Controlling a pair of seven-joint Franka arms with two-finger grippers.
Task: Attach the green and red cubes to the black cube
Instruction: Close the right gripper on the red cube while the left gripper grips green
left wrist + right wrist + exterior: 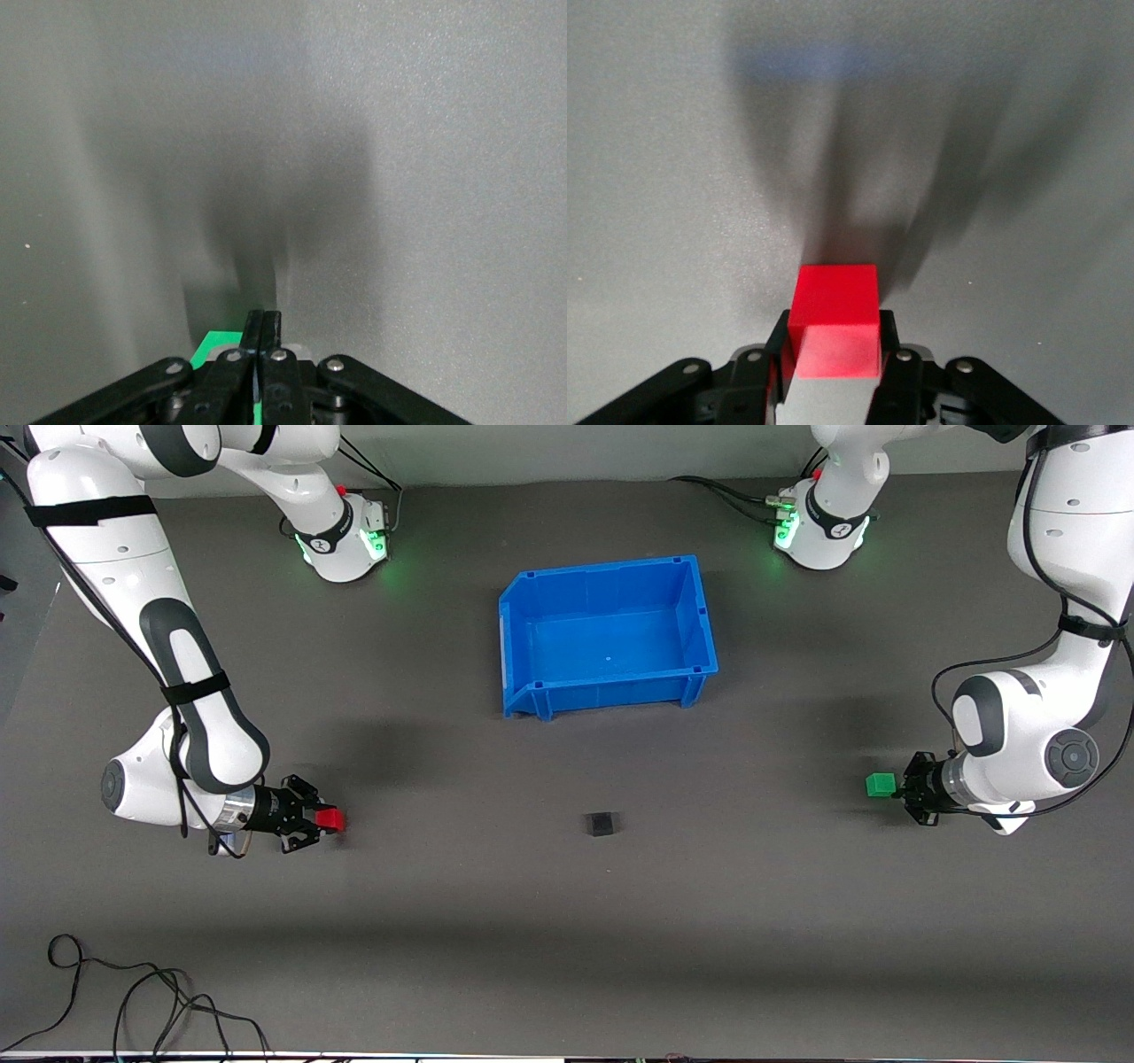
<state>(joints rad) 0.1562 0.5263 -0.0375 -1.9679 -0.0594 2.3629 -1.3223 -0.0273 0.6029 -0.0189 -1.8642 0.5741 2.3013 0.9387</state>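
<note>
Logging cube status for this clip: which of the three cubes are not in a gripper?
The black cube and green cube: the black one sits alone on the mat, while only the red cube is gripped.

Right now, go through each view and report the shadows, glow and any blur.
Front view: soft arm shadows fall on the grey mat, green light glows at both arm bases, and the black cube barely stands out. Left wrist view: a broad dark shadow lies over the mat; the green cube shows only as a sliver. Right wrist view: the red cube looks washed-out on its near face.
</note>
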